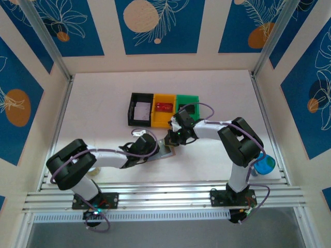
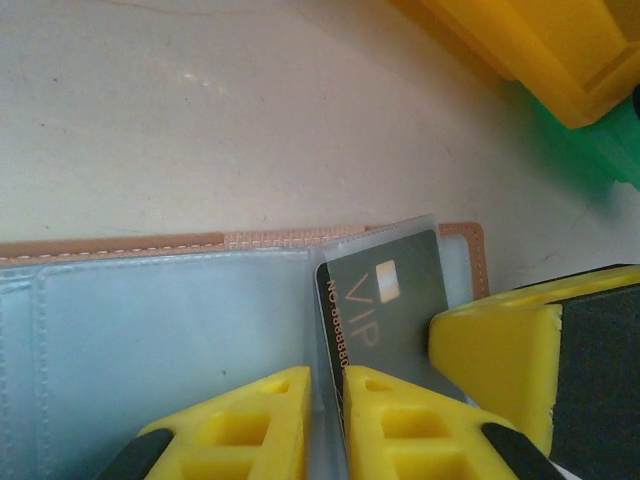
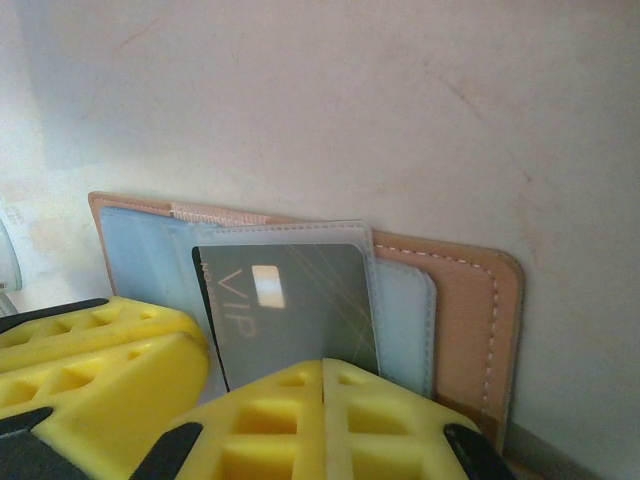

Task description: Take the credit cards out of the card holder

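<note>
- Surface (image 1: 103, 98): the card holder (image 3: 470, 300) lies open at its middle, near of the bins (image 1: 164, 108), between both hands.
- Right hand (image 3: 325, 375): pressed together against the holder.
- Left hand (image 2: 325, 385): almost pressed together, with the edge of the card (image 2: 385, 300) in the slit; I cannot tell whether it grips. The card's long axis points toward this hand.

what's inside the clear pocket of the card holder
A dark card marked VIP, with a gold chip, sits in the open card holder's clear pocket. The right gripper's yellow fingers cover its lower part, and anything tucked behind it cannot be seen.
</note>
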Tool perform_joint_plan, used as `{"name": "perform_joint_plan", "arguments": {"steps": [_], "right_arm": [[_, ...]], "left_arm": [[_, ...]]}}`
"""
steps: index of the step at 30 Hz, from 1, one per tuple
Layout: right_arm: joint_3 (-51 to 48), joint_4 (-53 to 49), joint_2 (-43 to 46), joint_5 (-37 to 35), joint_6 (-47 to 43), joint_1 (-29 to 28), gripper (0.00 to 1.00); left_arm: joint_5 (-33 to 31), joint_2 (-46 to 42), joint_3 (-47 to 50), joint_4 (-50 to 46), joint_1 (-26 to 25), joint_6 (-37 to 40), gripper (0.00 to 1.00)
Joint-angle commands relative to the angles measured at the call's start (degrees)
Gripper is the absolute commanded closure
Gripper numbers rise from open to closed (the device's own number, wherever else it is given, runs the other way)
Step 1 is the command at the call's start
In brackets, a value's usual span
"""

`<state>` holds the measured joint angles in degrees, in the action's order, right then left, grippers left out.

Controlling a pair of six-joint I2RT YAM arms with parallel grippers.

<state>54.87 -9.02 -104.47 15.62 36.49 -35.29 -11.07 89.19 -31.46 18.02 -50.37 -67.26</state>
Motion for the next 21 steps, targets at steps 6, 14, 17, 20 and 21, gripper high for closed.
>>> {"name": "perform_joint_plan", "arguments": {"steps": [6, 14, 17, 20, 21], "right_arm": [[-0.02, -2.76, -1.79, -1.20, -0.45, -0.40, 1.00], [-0.01, -2.76, -1.63, -1.11, -0.46, -0.48, 1.00], [-0.03, -2.78, -1.54, -1.10, -0.54, -0.48, 1.00], [-0.09, -2.78, -1.52, -1.11, -0.58, -0.48, 1.00], [-0.08, -2.76, -1.49, -1.09, -0.54, -0.48, 1.00]], "left_arm": [[-0.53, 0.41, -0.71, 1.61, -0.76, -0.86, 0.84], [-0.11, 1.31, -2.94, 0.78, -1.00, -0.28, 0.86], [0.17, 1.99, -3.25, 0.88, -1.14, -0.25, 0.87], [0.08, 2.00, -3.36, 0.10, -1.27, -0.17, 0.87], [-0.05, 1.88, -3.42, -0.35, -1.27, 0.04, 0.87]]}}
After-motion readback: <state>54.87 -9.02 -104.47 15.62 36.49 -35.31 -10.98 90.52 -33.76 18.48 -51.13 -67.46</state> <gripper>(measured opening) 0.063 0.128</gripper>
